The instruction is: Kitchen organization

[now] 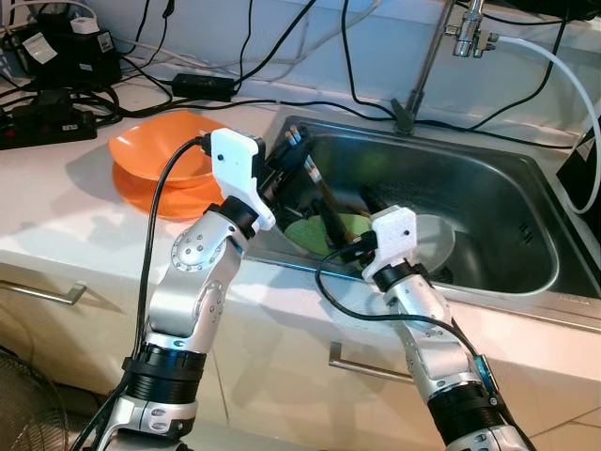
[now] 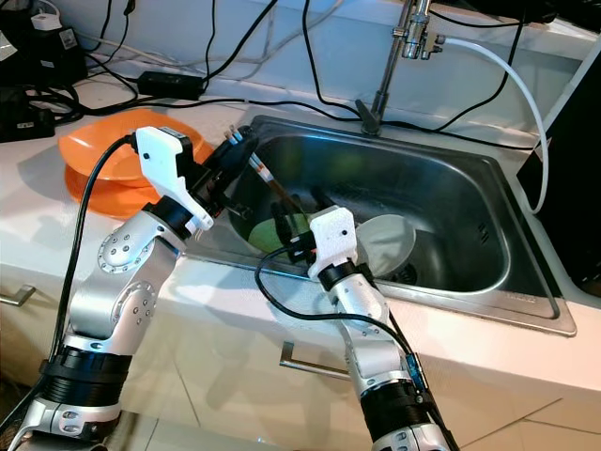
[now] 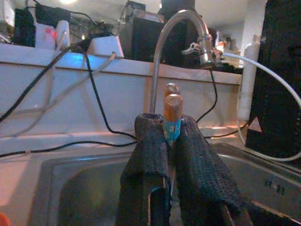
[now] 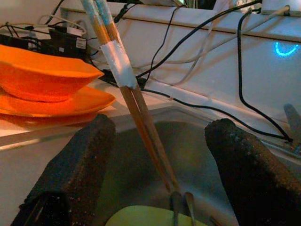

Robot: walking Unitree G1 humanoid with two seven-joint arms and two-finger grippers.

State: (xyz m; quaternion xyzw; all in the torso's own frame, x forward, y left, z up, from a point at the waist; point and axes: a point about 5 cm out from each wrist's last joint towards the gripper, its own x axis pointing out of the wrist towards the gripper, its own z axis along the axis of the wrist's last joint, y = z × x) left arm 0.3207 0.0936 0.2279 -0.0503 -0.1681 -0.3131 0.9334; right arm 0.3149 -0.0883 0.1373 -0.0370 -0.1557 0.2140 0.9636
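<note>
Holding chopsticks (image 3: 172, 110) over the sink (image 1: 507, 202).
My left gripper (image 3: 171, 136) pinches them near their tops, tips angling down toward the green plate (image 1: 340, 228); my right gripper (image 4: 157, 155) hangs open beside them.

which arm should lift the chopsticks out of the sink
Left. The left gripper is already shut on the pair of wooden chopsticks above the steel sink, while the right gripper is open beside them, over the green plate.
</note>
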